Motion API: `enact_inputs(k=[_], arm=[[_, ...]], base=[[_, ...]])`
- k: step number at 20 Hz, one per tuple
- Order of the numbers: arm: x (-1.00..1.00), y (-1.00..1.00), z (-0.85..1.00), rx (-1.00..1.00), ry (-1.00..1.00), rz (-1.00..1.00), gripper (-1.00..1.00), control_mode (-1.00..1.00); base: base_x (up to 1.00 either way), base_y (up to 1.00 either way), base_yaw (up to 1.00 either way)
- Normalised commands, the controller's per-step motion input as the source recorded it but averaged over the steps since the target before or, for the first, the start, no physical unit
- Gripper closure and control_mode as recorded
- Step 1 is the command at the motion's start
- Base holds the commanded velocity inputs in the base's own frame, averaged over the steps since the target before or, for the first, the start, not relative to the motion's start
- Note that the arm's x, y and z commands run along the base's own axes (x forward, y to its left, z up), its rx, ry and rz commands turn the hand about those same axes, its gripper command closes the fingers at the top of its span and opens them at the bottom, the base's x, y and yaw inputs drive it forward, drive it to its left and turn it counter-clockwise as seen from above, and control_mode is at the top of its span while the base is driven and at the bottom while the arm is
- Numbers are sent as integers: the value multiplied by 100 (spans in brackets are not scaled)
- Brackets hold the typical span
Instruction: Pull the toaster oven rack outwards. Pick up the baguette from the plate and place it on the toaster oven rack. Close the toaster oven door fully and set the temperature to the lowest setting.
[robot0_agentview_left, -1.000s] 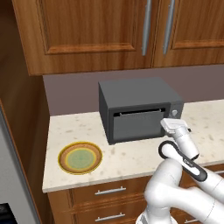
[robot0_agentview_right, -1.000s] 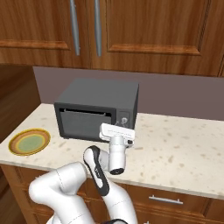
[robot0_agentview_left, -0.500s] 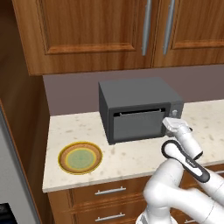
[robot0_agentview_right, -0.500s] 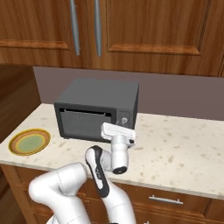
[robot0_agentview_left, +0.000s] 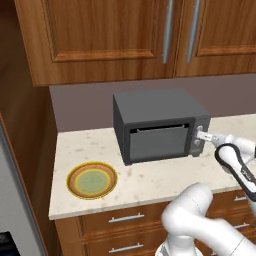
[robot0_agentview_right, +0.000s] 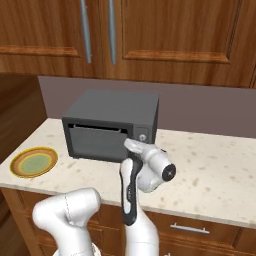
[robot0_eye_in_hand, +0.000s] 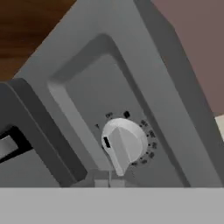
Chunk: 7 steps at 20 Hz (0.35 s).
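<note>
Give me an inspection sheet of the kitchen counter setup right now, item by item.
Surface: pale speckled counter, a plate and an oven standing on it.
Job's things: toaster oven with toaster oven door up, a thin gap along its top; plate bare, left of the oven; baguette and rack not seen.
Clutter: nothing seen.
Grippers: pincer shut, at the control panel by the pale knob.
Cables: nothing seen.
Surroundings: wooden cabinets above, drawers below.

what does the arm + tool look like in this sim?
Glossy white rounded arm links with black joint bands and a round dark cap on the wrist. The tool is a small white boxy hand at the toaster oven panel. No cables visible.
</note>
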Motion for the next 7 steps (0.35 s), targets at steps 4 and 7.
enact_inputs(k=[4,7], arm=[[0,-100,26,9,-3,-42,100,-100],[0,-90,28,14,-12,-57,100,-100]], base=[[0,0,0],[0,0,0]])
